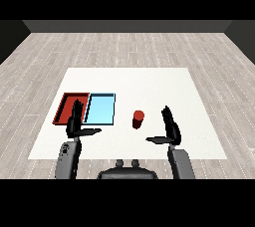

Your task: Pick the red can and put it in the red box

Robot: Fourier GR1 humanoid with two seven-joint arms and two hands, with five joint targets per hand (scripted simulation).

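- Red can [138, 119]: upright on the white table [149, 81], in the open, right of both trays and touching neither.
- Red tray [68, 107]: at the table's left side, with the light blue tray [100, 109] directly against its right edge.
- Right hand [170, 128]: right of the can, apart from it; fingers straight and raised, thumb stretched toward the can, holding nothing.
- Left hand [75, 123]: in front of the trays' near edges, overlapping the red tray in view; fingers straight, thumb spread rightward, holding nothing.
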